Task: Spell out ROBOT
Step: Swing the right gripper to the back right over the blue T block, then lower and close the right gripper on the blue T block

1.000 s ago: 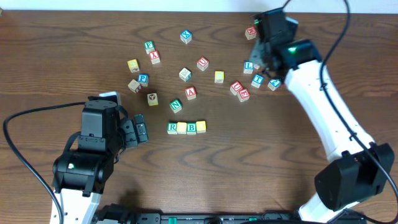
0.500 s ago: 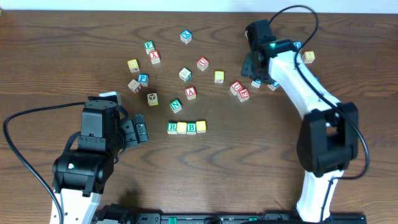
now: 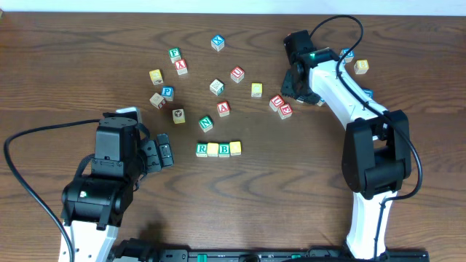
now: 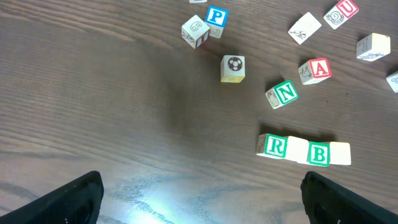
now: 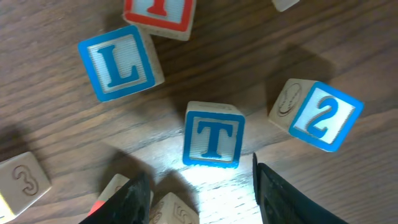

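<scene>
Since a second ago the right arm (image 3: 331, 80) has folded in toward the far blocks, while the left arm (image 3: 109, 167) has not stirred; the right jaws stand about half open with nothing in them, their fingertips (image 5: 134, 199) set to either side of the blue T block (image 5: 213, 142), which lies flat on the table just ahead of the tips and clear of both, so this reads as a line-up for the pick and not a hold; a blue L block (image 5: 120, 62) and a blue 2 block (image 5: 323, 115) lie near it but apart, leaving room, I judge, for the tips to come down; from overhead the T block is hidden under that arm; the left jaws gape fully and are empty, parked just left of the row where the R block (image 3: 202, 149), a first yellow block (image 3: 212, 149), the B block (image 3: 224, 149) and a second yellow block (image 3: 235, 149) sit touching side by side, so only the last place is wanting; the table (image 3: 73, 58) is dark wood grain, scattered with spare blocks, and a pale strip runs beyond its far edge.
</scene>
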Controlling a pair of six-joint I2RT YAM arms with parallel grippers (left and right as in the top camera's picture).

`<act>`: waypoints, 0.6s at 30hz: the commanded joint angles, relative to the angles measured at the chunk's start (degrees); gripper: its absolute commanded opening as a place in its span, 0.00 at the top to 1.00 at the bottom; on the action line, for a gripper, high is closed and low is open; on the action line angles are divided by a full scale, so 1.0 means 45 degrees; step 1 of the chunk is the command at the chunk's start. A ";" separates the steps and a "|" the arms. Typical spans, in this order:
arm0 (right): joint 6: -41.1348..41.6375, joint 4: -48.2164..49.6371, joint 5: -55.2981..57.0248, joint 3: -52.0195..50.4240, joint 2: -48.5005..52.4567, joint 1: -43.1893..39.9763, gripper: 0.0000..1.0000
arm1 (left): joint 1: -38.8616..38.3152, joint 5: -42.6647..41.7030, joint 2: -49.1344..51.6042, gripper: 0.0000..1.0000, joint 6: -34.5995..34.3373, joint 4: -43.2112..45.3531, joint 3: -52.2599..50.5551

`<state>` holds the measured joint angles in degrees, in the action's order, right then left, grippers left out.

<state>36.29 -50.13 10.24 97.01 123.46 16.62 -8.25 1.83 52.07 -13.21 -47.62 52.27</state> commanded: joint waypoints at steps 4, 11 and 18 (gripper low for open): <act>0.0321 0.0024 0.0850 0.0175 0.0549 0.0112 0.53 | 0.0068 0.0063 0.0005 0.00 0.0155 -0.0029 0.0282; 0.0457 0.0257 0.1088 0.0175 0.0656 0.0112 0.53 | 0.0068 0.0063 0.0005 0.00 0.0155 -0.0034 0.0282; 0.0539 0.0559 0.1214 0.0175 0.0656 -0.0039 0.53 | 0.0068 0.0068 0.0005 0.00 0.0155 -0.0029 0.0282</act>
<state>37.52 -47.99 13.82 97.01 125.99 16.58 -8.25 1.83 52.07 -13.21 -47.62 52.27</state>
